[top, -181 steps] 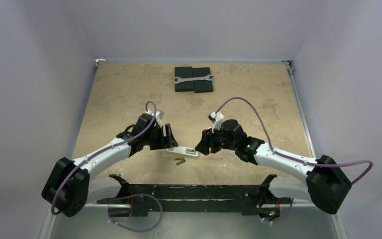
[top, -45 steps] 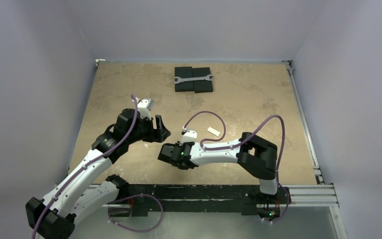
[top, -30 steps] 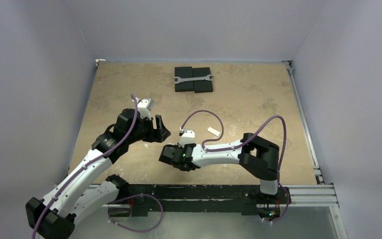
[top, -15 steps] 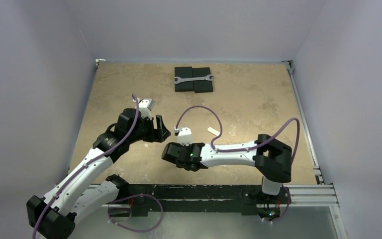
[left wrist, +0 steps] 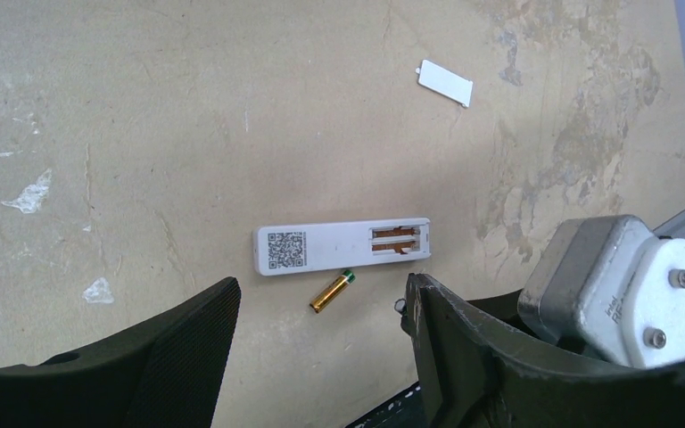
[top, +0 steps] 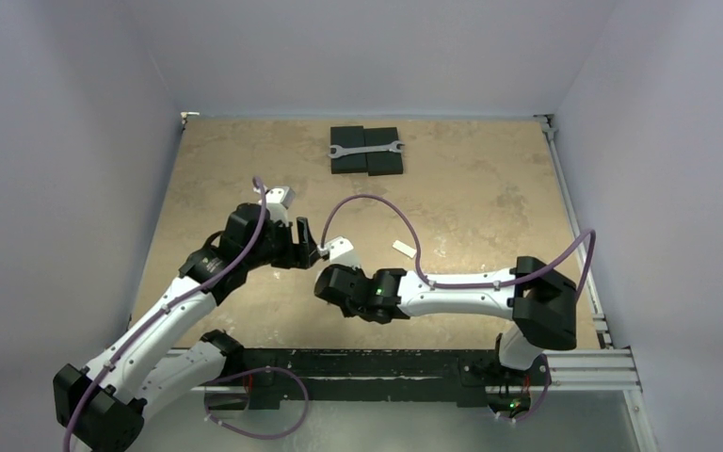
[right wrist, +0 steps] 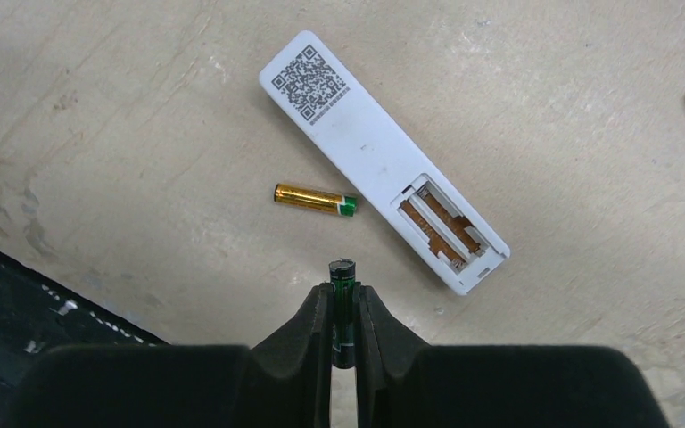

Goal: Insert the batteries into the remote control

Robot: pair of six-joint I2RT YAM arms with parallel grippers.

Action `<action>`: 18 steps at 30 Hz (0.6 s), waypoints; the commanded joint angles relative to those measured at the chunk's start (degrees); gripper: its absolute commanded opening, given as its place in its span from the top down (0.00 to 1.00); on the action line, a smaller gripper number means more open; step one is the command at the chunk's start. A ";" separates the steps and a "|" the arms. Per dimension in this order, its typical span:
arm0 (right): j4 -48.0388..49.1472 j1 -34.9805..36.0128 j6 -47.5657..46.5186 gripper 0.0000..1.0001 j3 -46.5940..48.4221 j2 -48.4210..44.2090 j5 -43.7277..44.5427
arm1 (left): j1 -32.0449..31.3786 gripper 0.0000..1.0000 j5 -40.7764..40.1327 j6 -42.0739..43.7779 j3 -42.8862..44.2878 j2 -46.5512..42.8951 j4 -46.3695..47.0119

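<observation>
The remote control [right wrist: 366, 147] lies back up on the table, a QR label at one end and its open, empty battery bay [right wrist: 441, 227] at the other. It also shows in the left wrist view as the remote control [left wrist: 343, 248]. A gold battery [right wrist: 315, 199] lies loose beside it, seen from the left as the gold battery [left wrist: 334, 291]. My right gripper [right wrist: 343, 290] is shut on the dark green battery [right wrist: 342, 308], whose end pokes past the fingertips, just short of the bay. My left gripper [left wrist: 321, 281] hangs open above the gold battery. From above, the right gripper [top: 329, 282] hides the remote.
The small white cover piece [top: 403, 248] lies on the table right of the grippers, also seen as the cover piece [left wrist: 446, 82]. At the back, a wrench [top: 365, 149] rests on two black blocks [top: 348, 165]. The black base rail [top: 367, 363] runs along the near edge.
Over the last seconds my right arm has shifted, while its gripper stayed near the remote. The left arm has raised its gripper.
</observation>
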 commanded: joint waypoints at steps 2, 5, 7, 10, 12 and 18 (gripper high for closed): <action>2.10 0.19 -12.29 1.00 -1.32 -2.96 -1.10 | 0.91 0.32 -0.24 0.84 -0.03 0.17 1.55; 2.38 -0.06 -16.66 1.00 -2.00 -3.81 -1.73 | 1.01 0.32 -0.03 0.91 0.02 0.47 1.58; 2.24 -0.20 -18.87 1.00 -2.07 -4.52 -1.30 | 1.10 0.32 0.15 1.03 0.04 0.67 1.58; 3.22 -0.95 -22.93 1.00 -2.74 -5.94 -1.75 | 1.28 0.32 0.22 1.03 0.05 0.62 1.63; 4.31 -1.76 -26.08 1.00 -3.32 -6.74 -2.67 | 1.37 0.32 0.25 1.00 -0.02 0.52 1.62; 6.98 -6.41 -36.22 1.00 -5.89 -8.70 -9.42 | 1.53 0.31 0.09 1.01 0.04 0.11 1.61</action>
